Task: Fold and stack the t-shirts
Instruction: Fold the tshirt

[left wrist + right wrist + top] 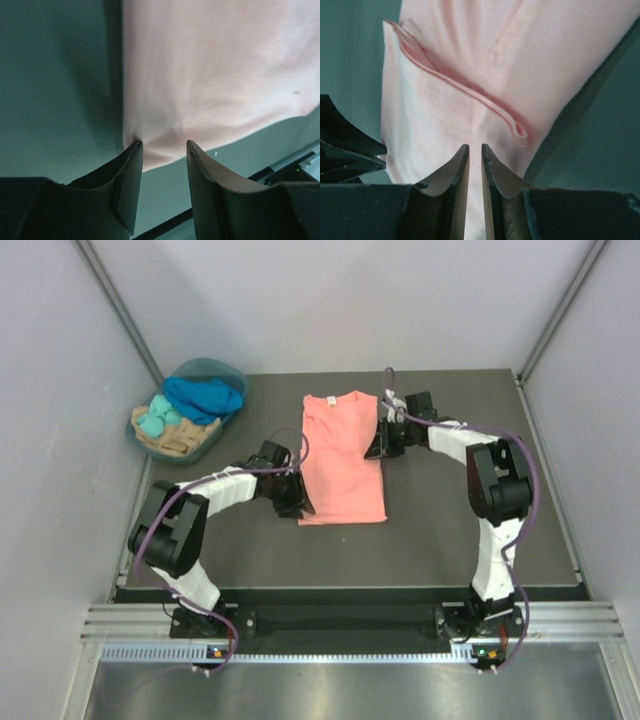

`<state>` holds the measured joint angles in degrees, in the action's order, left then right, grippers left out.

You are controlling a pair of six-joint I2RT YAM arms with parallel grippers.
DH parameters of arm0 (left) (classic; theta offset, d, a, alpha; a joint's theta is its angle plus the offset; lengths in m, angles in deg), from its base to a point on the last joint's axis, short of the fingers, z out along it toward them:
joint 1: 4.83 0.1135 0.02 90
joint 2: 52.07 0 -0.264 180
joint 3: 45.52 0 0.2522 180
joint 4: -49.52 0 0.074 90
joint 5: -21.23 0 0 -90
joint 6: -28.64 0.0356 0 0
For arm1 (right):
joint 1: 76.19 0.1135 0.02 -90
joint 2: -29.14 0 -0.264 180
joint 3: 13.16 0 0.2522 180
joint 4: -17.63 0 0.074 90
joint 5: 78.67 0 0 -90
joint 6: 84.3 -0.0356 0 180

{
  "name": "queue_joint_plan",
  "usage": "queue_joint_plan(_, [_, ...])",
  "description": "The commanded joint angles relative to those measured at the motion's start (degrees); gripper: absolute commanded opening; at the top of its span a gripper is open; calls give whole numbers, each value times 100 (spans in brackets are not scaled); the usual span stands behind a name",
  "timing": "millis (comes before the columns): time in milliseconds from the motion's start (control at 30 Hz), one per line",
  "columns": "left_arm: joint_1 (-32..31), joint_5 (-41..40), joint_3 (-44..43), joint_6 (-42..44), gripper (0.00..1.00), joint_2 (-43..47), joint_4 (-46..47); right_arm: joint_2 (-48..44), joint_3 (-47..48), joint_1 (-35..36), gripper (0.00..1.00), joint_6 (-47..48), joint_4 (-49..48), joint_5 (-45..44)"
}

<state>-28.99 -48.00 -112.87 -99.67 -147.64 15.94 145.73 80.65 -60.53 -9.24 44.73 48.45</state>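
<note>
1 salmon t-shirt, just below right tool, left tool open; 3 bundled t-shirts in 1 basket.

Left hand hangs low with jaws well apart, right hand low with jaws nearly closed

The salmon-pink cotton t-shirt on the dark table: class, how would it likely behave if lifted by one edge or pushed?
The salmon-pink cotton t-shirt is probably floppy: its folded-over sleeve lies in soft creases, so a lifted edge should drape. Pushed, it would likely bunch rather than slide; cloth puckers at the left gripper.
</note>
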Motion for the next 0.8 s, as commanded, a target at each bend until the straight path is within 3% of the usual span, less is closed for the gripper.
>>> queue_joint_plan(0, [-9,-468,93,-37,45,-84,30,275,388,-142,16,35,-77,190])
queue_joint_plan(300, [-97,-584,59,-212,46,-50,-241,215,476,-432,22,-89,-395,427])
queue_joint_plan(567, [-115,-154,-741,-222,48,284,-577,-899,-76,-310,42,88,204,400])
queue_joint_plan(600, [-115,-5,-767,-204,48,293,-420,-1050,-347,-248,39,105,239,410])
queue_joint_plan(700, [-132,321,-777,-300,46,258,-155,-1551,-927,50,6,-8,213,401])
queue_joint_plan(767, [-167,366,-733,-353,45,214,47,-1849,-1306,348,0,-193,-41,681])
